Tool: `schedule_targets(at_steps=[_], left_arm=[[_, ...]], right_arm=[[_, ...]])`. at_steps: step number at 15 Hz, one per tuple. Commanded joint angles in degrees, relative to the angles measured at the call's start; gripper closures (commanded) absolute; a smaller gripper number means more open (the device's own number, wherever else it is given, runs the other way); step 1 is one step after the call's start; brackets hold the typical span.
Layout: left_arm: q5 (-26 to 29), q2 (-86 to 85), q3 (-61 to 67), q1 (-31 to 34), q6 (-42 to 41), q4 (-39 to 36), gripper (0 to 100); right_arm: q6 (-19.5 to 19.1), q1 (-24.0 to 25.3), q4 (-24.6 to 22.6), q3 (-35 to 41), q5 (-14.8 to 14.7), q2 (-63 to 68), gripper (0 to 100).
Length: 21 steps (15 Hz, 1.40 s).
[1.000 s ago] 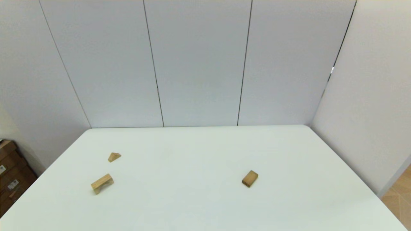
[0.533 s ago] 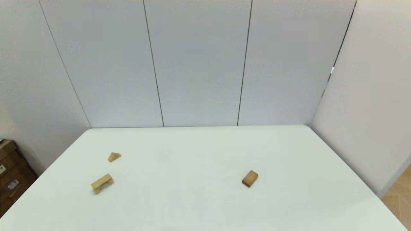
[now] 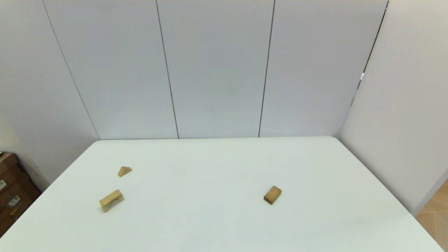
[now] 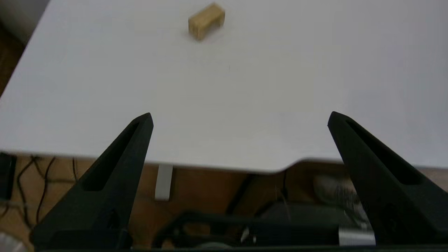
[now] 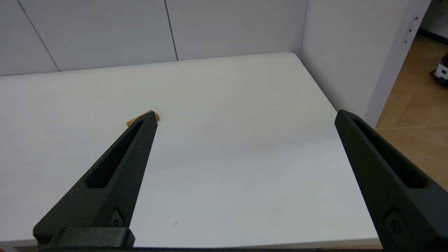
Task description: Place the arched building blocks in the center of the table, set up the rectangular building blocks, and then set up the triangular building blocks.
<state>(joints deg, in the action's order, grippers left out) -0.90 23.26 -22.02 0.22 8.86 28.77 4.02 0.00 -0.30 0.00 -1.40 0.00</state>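
The arched block point(image 3: 111, 200) stands on its two legs at the left of the white table point(image 3: 217, 224); the left wrist view shows it too point(image 4: 206, 20). Just behind it lies the small triangular block point(image 3: 124, 171). The rectangular block point(image 3: 272, 194) lies flat right of centre, and only a corner of it point(image 5: 154, 115) peeks past a finger in the right wrist view. My left gripper point(image 4: 239, 117) hangs open near the table's front edge, far short of the arched block. My right gripper point(image 5: 245, 117) is open too, back from the front edge. Neither arm shows in the head view.
Grey wall panels point(image 3: 217, 70) close off the table's back and right side. Brown cardboard boxes point(image 3: 12, 192) sit on the floor past the left edge. Cables point(image 4: 42, 175) hang below the front edge in the left wrist view.
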Motion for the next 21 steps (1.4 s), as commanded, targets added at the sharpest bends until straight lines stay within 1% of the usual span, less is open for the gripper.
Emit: schedule_targets(at_steps=[1, 5, 9, 13, 16, 21], left_arm=[[-0.1, 4.8, -5.8, 0.0, 0.1, 6.3, 0], [-0.2, 14.8, -13.1, 0.2, 0.3, 11.6, 0], [-0.5, 28.3, -21.4, 1.1, 1.5, 16.2, 0], [-0.9, 41.7, -27.6, 1.2, 1.3, 16.2, 0], [-0.9, 50.5, -32.2, 3.8, 0.5, 16.2, 0], [0.2, 63.4, -37.4, 14.4, -15.4, 15.7, 0]], right_arm=[[0.0, 0.0, 0.0, 0.0, 0.0, 0.0, 0], [0.0, 0.0, 0.0, 0.1, 0.0, 0.0, 0], [0.0, 0.0, 0.0, 0.1, 0.0, 0.0, 0], [0.0, 0.0, 0.0, 0.0, 0.0, 0.0, 0], [0.0, 0.0, 0.0, 0.1, 0.0, 0.0, 0], [0.0, 0.0, 0.0, 0.0, 0.0, 0.0, 0]])
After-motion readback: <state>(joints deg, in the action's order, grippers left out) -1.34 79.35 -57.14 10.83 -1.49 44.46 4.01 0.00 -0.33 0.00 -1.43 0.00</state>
